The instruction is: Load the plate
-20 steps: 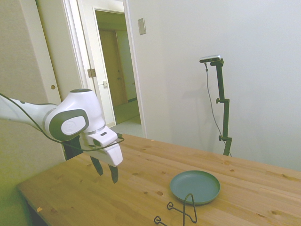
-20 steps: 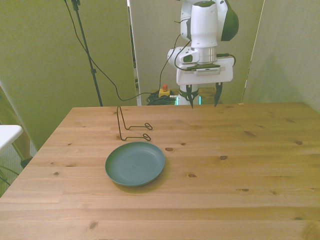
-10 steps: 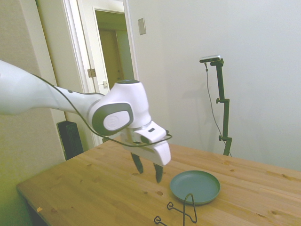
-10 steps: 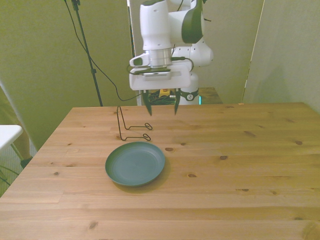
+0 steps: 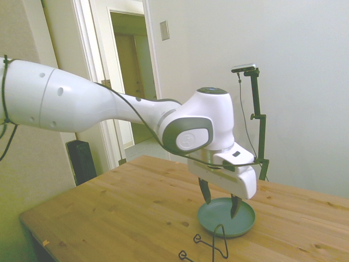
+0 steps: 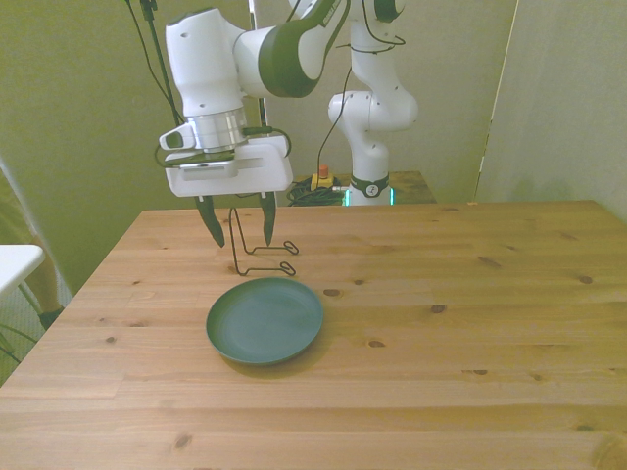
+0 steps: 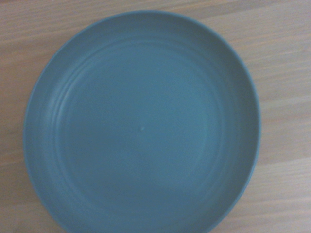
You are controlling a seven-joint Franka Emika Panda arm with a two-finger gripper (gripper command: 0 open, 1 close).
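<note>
The plate (image 6: 265, 320) is round, grey-teal and empty, lying flat on the wooden table (image 6: 470, 323) toward the front view's left. My gripper (image 6: 243, 244) hangs a short way above it, open, with nothing between its fingers. From the side, the gripper (image 5: 220, 209) is over the plate (image 5: 218, 222), both dark fingers pointing down. In the wrist view the plate (image 7: 141, 128) fills nearly the whole picture. A thin black wire stand (image 6: 286, 267) rests on the table just behind the plate in the front view, below the fingers.
In the side view the wire stand (image 5: 221, 240) sits between the plate and the table's near edge. A white surface (image 6: 15, 264) juts in beyond the table at the front view's left. Bare wood stretches across the front view's right half.
The arm has swung across the table toward the front view's left and risen a little, from the far edge to above the plate. The fingers stayed open; plate and stand have not moved.
</note>
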